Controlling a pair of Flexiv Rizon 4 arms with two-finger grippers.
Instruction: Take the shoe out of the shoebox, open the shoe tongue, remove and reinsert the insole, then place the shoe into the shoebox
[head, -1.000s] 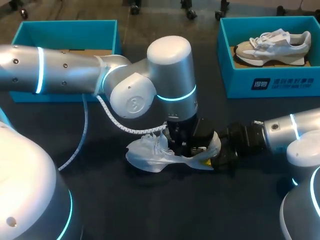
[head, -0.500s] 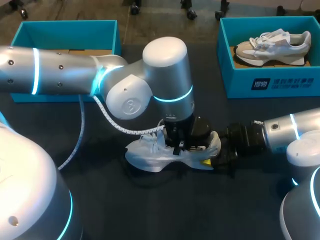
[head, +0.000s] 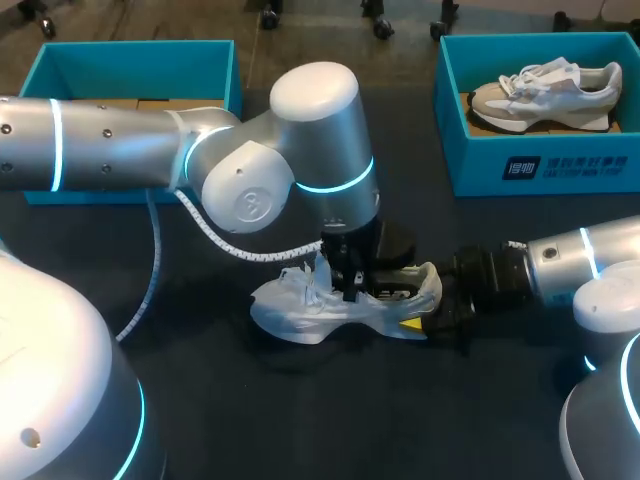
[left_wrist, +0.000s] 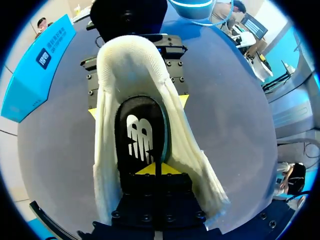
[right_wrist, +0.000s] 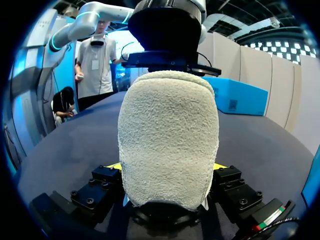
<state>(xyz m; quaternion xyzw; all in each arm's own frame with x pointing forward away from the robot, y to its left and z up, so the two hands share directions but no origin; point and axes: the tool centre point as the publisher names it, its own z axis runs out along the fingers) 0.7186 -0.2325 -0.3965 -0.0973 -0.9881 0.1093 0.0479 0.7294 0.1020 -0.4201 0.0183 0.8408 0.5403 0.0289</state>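
Squarely at the centre of the dark table (head: 300, 420), upright on its sole: white shoe (head: 300, 315), toe to nine o'clock, heel to three. Pointing straight down into its mouth, left gripper (left_wrist: 155, 169), yellow tips pressed together against the near end of the black insole (left_wrist: 140, 132); any actual pinch on it impossible to tell. Clamped on the heel from three o'clock, right gripper (right_wrist: 167, 167), one yellow tip on either side of the fuzzy heel cup. At two o'clock, teal shoebox (head: 470, 170) with a second shoe (head: 545, 95) inside; at ten o'clock, another teal box (head: 130, 60).
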